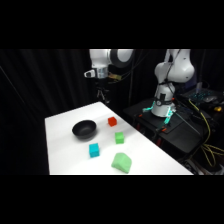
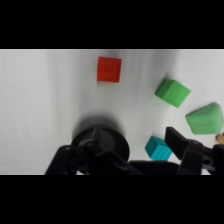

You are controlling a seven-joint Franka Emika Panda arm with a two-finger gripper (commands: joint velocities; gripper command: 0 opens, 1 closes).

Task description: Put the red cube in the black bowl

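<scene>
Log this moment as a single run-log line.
phase: pre-grasp | gripper: raised above table's far edge, holding nothing | red cube: on table, right of black bowl, apart | bowl: empty

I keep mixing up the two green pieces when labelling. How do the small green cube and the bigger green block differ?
The green cube is small and square-edged; the larger green block is clearly bigger, with a rounded, wedge-like shape. The cube sits mid-table near the red cube; the block lies at the table's near edge. The cube looks a deeper green, the block paler. Both rest free on the table, untouched.

red cube [image 2: 108, 69] above black bowl [image 2: 102, 142]
</scene>
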